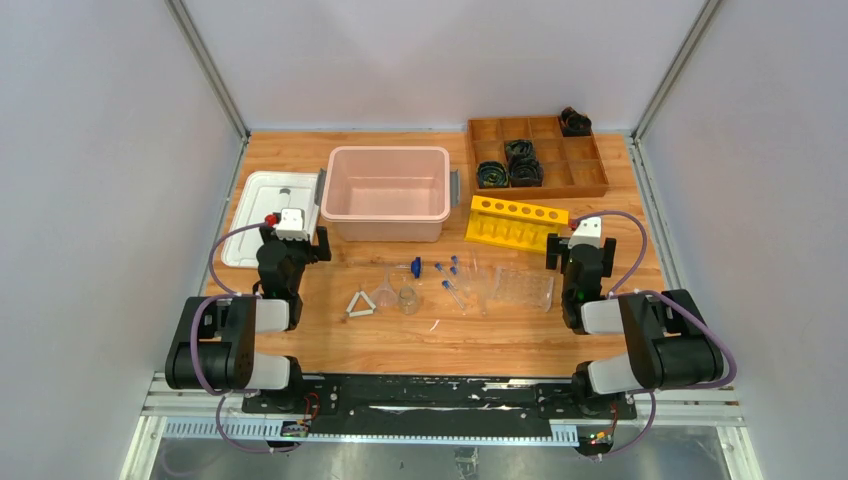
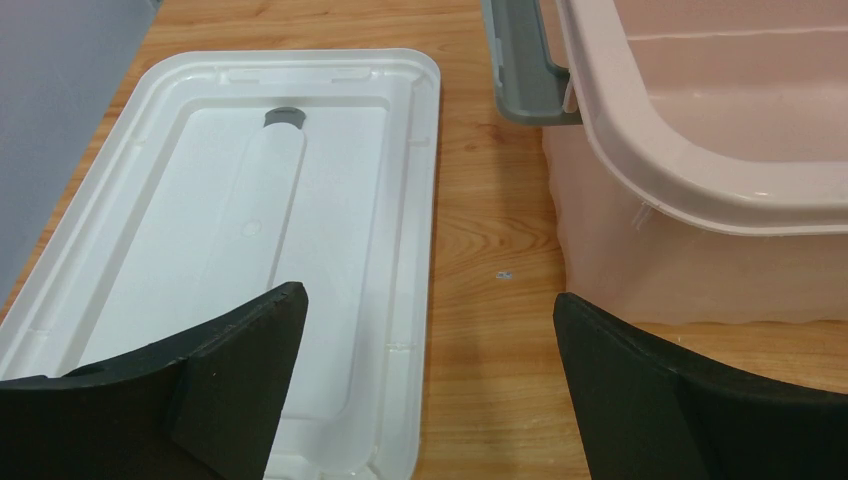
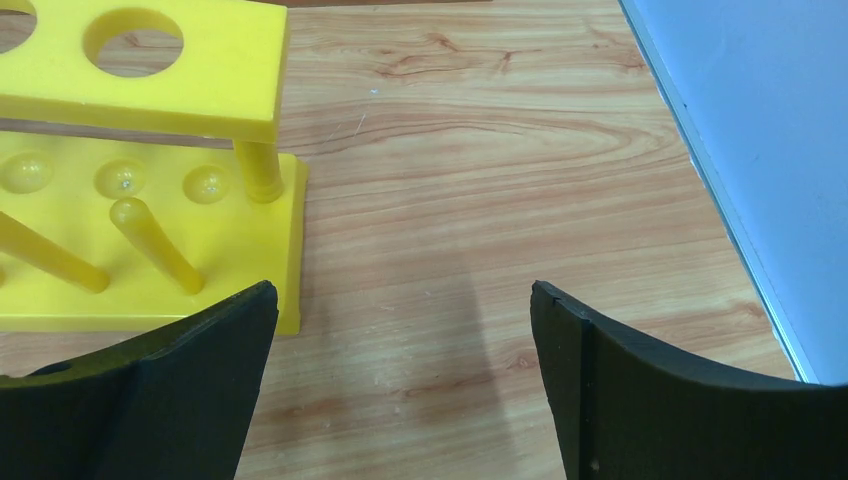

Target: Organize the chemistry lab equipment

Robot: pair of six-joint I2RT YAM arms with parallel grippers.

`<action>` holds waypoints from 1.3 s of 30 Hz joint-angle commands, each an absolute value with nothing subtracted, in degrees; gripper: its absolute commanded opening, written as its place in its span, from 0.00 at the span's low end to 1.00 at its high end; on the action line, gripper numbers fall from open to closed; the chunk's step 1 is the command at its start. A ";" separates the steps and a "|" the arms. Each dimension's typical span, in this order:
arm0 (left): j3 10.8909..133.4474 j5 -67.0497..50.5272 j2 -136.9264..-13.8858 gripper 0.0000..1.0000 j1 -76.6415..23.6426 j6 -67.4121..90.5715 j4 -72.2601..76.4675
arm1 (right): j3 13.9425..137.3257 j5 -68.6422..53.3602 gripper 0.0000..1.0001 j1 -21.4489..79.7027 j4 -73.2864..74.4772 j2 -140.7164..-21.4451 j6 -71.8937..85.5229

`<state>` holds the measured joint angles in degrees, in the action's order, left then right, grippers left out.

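I have two arms, one at each side of a light wooden bench (image 1: pixel 400 345). My left gripper (image 2: pixel 425 300) has its black jaws spread wide with nothing between them. It hangs over bare wood between a shallow white plastic lid (image 2: pixel 430 200) and a translucent pink plastic tub (image 2: pixel 680 270). My right gripper (image 3: pixel 400 290) is just as wide apart and empty, beside the end of a bright yellow plastic test-tube stand (image 3: pixel 240 70).

The items to sort lie loose in the middle of the bench, between my arms. They are a white triangle frame (image 1: pixel 360 305), a clear plastic funnel (image 1: pixel 385 293) and a small clear jar (image 1: pixel 408 298) touching or nearly touching it. There are also several small clear tubes with blue caps (image 1: pixel 452 285) and a clear tube rack (image 1: pixel 523 287). I judge that no sorting has begun and that both arms wait clear of the pile, ready to reach in.

At the far right, a brown wooden tray with compartments (image 1: pixel 540 190) holds black coiled bundles (image 1: pixel 510 165).

The clear pieces are hard to make out against the wood. I cannot count the tubes. Neither wrist camera shows any of them.
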<state>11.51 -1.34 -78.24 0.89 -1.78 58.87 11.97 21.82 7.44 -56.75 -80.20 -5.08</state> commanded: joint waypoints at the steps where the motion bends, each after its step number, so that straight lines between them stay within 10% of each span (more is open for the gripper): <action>1: 11.25 -1.49 -78.59 1.00 0.61 -2.54 61.52 | 13.40 20.78 1.00 5.85 -57.41 -80.30 -4.61; 12: 11.30 -0.43 -77.88 1.00 0.60 -2.28 61.22 | 15.59 21.85 1.00 4.97 -50.97 -75.96 -3.90; 29: 30.16 -7.66 -52.25 1.00 0.88 -3.61 5.45 | 42.04 15.23 1.00 5.21 13.80 -48.47 16.65; 39: 52.24 -8.51 -57.75 1.00 1.14 -4.84 -25.10 | 52.50 19.52 0.69 30.70 21.63 -64.10 20.68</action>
<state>45.30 -7.53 -55.88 0.95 -3.09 -8.99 49.91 17.78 21.80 16.64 -57.65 18.50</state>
